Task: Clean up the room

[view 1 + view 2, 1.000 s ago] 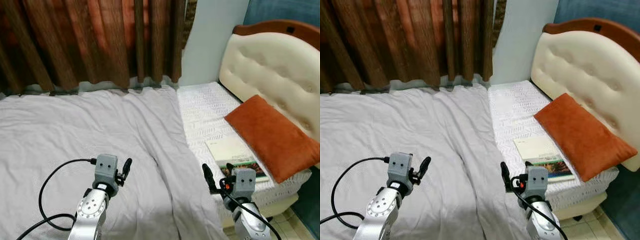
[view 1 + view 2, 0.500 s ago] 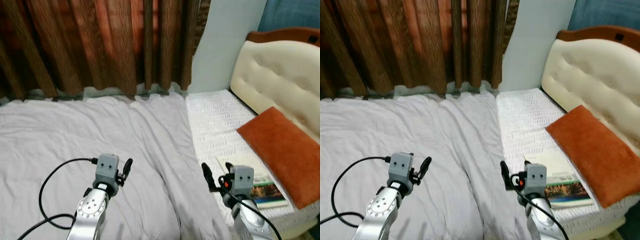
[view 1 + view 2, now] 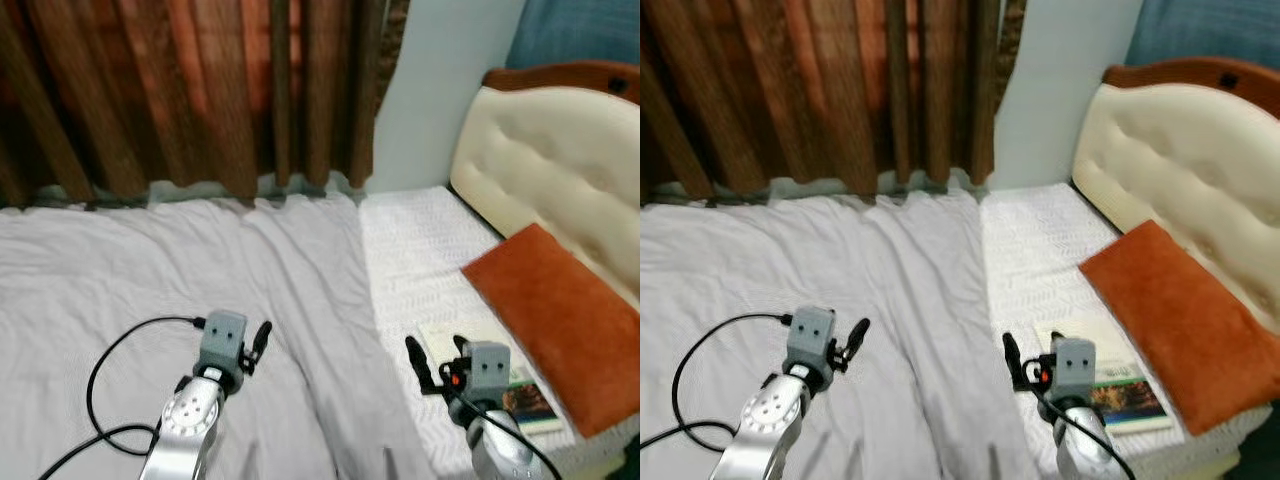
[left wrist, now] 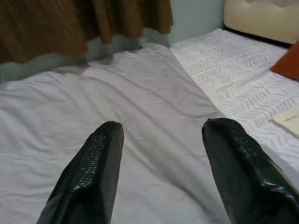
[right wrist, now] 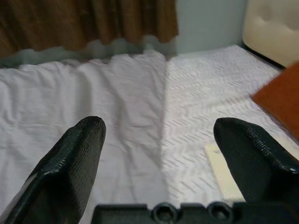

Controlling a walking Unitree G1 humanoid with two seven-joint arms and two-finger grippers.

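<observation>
The book (image 3: 1110, 385) lies on the bed (image 3: 1040, 240), near on the right, just beside the orange pillow (image 3: 1180, 320). I think the right end effector (image 3: 1025, 365) should go slowly over it, then down. Both it and the left end effector (image 4: 161, 177) are wide open, holding nothing, above the bed.

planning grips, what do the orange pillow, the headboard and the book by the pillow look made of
Orange pillow: soft matte woven fabric, slightly sagging. Headboard: cream padded upholstery, probably leather-like given its button tufting and faint sheen, in a glossy wood frame. Book: paper, smooth printed cover.
</observation>
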